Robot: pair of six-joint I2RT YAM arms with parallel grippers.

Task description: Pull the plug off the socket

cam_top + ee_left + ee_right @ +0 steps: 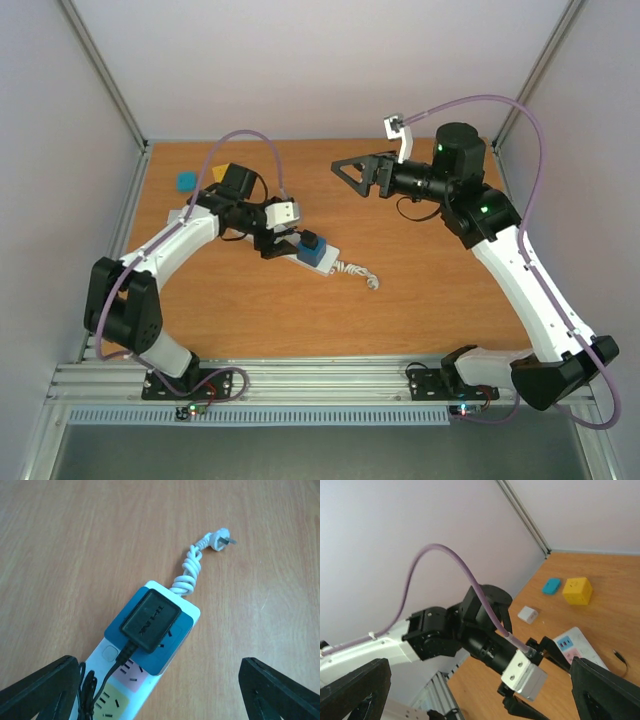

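Note:
The socket, a long white power strip [192,611], lies on the wooden table with pink and yellow outlet faces near my left gripper. A black plug [151,620] sits in a dark blue outlet block [167,642] at the strip's far end, and its black cord [86,695] trails back. From above, the plug [312,241] stands on the strip [335,261]. My left gripper [156,670] is open, one finger on each side of the strip, short of the plug; from above it [276,245] is over the strip's left end. My right gripper [350,177] is open and empty, raised at the back.
The strip's white cord [187,572] coils away to a loose plug [221,536]. A yellow cube [577,590], a small blue block [551,586] and a small white adapter [527,614] lie at the table's far left corner. Grey walls and metal rails enclose the table.

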